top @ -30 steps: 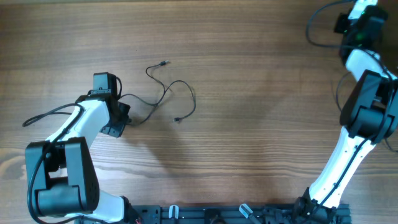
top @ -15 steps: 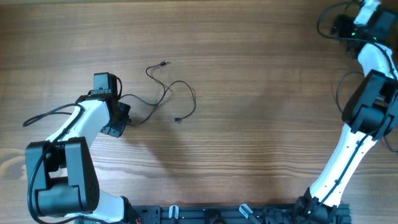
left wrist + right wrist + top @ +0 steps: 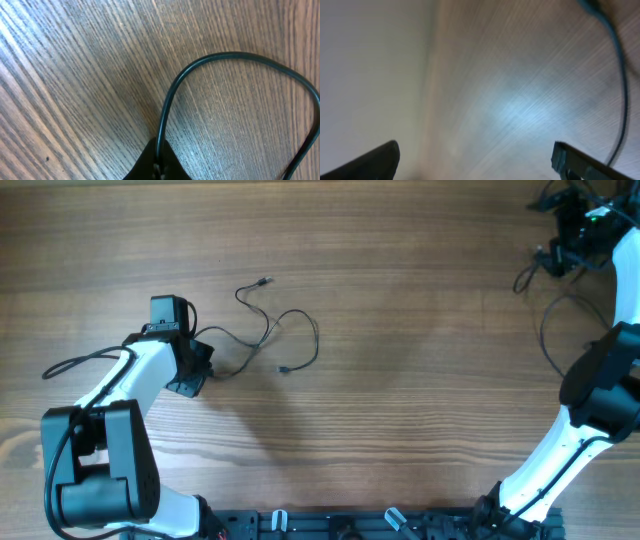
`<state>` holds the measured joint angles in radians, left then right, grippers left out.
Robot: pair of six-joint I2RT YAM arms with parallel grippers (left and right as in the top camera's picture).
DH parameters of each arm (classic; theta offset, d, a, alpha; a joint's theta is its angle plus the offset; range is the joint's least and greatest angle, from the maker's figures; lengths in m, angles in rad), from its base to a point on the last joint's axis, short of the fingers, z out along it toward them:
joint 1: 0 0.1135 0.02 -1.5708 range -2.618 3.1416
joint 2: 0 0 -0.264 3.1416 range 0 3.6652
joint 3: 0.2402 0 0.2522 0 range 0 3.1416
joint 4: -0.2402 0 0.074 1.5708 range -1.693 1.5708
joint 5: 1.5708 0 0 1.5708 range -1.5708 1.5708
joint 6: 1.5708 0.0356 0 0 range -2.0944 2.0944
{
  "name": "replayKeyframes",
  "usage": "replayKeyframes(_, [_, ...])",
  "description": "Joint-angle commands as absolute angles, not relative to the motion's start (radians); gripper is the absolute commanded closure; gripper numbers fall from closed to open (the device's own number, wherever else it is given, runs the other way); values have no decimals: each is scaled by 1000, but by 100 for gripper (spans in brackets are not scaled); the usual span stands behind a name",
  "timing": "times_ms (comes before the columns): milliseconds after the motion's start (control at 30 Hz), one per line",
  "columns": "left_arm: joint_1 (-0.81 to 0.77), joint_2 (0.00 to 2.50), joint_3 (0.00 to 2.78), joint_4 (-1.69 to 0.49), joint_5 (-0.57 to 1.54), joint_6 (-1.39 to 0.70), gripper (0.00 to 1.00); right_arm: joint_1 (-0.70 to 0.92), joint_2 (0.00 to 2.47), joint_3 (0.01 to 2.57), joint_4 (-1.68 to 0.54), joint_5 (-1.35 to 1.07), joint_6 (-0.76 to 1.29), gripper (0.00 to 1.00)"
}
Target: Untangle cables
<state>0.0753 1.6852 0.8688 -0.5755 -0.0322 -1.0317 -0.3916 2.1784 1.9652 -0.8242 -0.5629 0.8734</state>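
Note:
The cables point(image 3: 268, 330) are thin black wires lying in loose crossing loops left of the table's middle. One tiny plug point(image 3: 264, 281) lies at the far end and another point(image 3: 285, 370) at the near end. My left gripper point(image 3: 203, 366) is shut on the wires' left end. In the left wrist view the pinched cable point(image 3: 235, 55) arcs up and away from the left gripper point(image 3: 159, 169). My right gripper point(image 3: 562, 242) is far off at the back right corner. In the blurred right wrist view the right gripper point(image 3: 477, 162) stands wide open with nothing between its fingers.
Thicker black arm cables point(image 3: 545, 320) hang in loops by the right arm at the back right; one point(image 3: 621, 100) crosses the right wrist view. The left arm's own cable point(image 3: 75, 363) trails to the left. A black rail point(image 3: 380, 525) runs along the front edge.
The right arm has moved its gripper slightly away from the back right corner and its jaws have opened. The left gripper stays shut on the cable; the loop has shifted slightly.

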Motion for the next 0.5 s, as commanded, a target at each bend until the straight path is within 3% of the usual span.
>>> replayKeyframes(0, [69,1710,850,-579,-15,-999,96,-404,2186,1970,-418,-711,1100,0])
replayKeyframes(67, [69,1710,850,-579,-8,-999,96,-420,2186,1970,-139,-709,1164,0])
replayKeyframes(133, [69,1710,850,-579,29,-999,96,-426,2189,1970,-285,-511,1603,0])
replayKeyframes(233, [69,1710,850,-579,67,-999,96,-356,2263,1968,-654,-551,1436,0])
replayKeyframes(300, [69,1710,850,-579,67,-998,96,-319,2297,1968,-862,-579,1443,0])
replayKeyframes(467, [69,1710,850,-587,67,-998,95,-337,2297,1968,-875,-788,1506,0])
